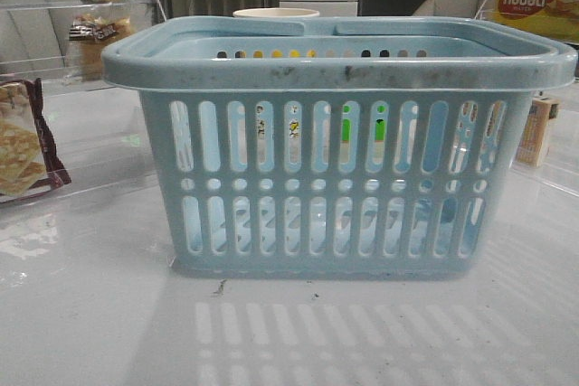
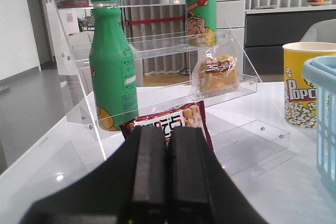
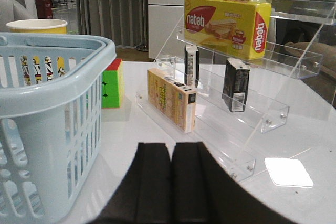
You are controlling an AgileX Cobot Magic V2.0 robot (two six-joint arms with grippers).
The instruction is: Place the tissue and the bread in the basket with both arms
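The pale blue basket (image 1: 339, 61) stands in the middle of the table; it also shows in the left wrist view (image 2: 323, 114) and the right wrist view (image 3: 63, 85). The clear-wrapped bread (image 2: 216, 72) stands on a clear shelf's middle step, at far left in the front view (image 1: 90, 32). The black tissue pack (image 3: 236, 84) stands upright on the right-hand clear shelf, next to a black-and-white pack (image 3: 191, 65). My left gripper (image 2: 167, 132) is shut and empty, short of the bread. My right gripper (image 3: 172, 148) is shut and empty, short of the tissue. Neither gripper shows in the front view.
A maroon-edged cracker packet (image 2: 173, 121) leans at the left shelf's foot. Two green bottles (image 2: 111, 61) stand on that shelf. A popcorn cup (image 2: 304, 85) stands behind the basket. A tan carton (image 3: 170, 98), a yellow Nabati box (image 3: 226, 24) and a colour cube (image 3: 112, 83) are on the right.
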